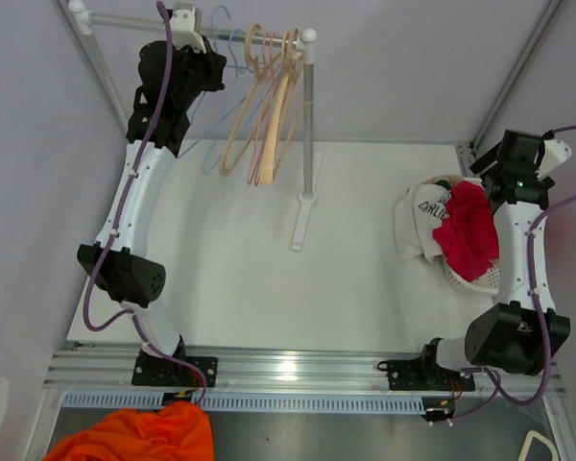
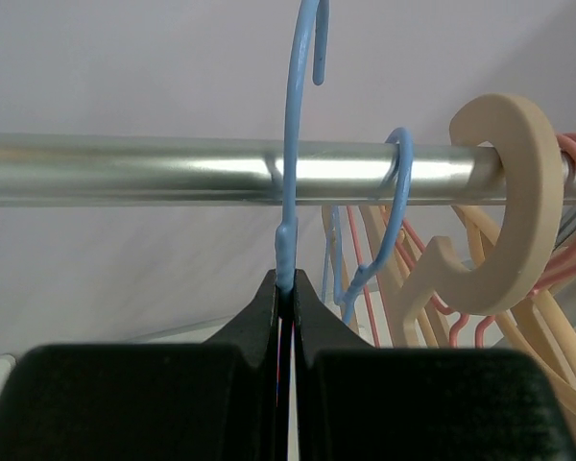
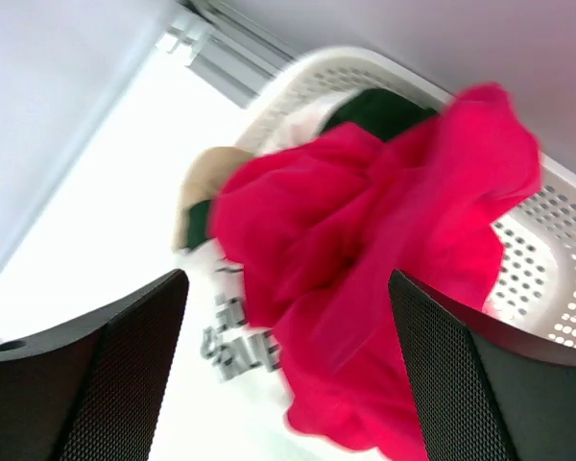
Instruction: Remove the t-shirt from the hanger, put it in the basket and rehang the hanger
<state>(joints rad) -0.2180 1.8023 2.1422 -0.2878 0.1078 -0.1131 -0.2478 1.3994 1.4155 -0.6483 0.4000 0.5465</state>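
Observation:
My left gripper [image 1: 211, 62] is up at the clothes rail [image 1: 125, 19] and shut on the neck of a bare blue hanger [image 2: 290, 173]. In the left wrist view the gripper [image 2: 286, 283] has its jaws pressed together around the neck. The hanger's hook rises past the rail [image 2: 125, 168]. A red t-shirt [image 1: 468, 230] lies crumpled on top of a white perforated basket [image 1: 480, 280] at the right. My right gripper [image 1: 485, 182] is open just above the shirt. In the right wrist view the gripper [image 3: 286, 279] holds nothing and frames the blurred shirt [image 3: 365, 250].
Several beige and pink hangers [image 1: 264, 106] and a second blue one [image 2: 396, 192] hang on the rail, which rests on a silver post [image 1: 309, 125]. A white shirt with grey lettering [image 1: 422, 216] drapes over the basket's left side. An orange cloth [image 1: 139, 437] lies below the table's front edge.

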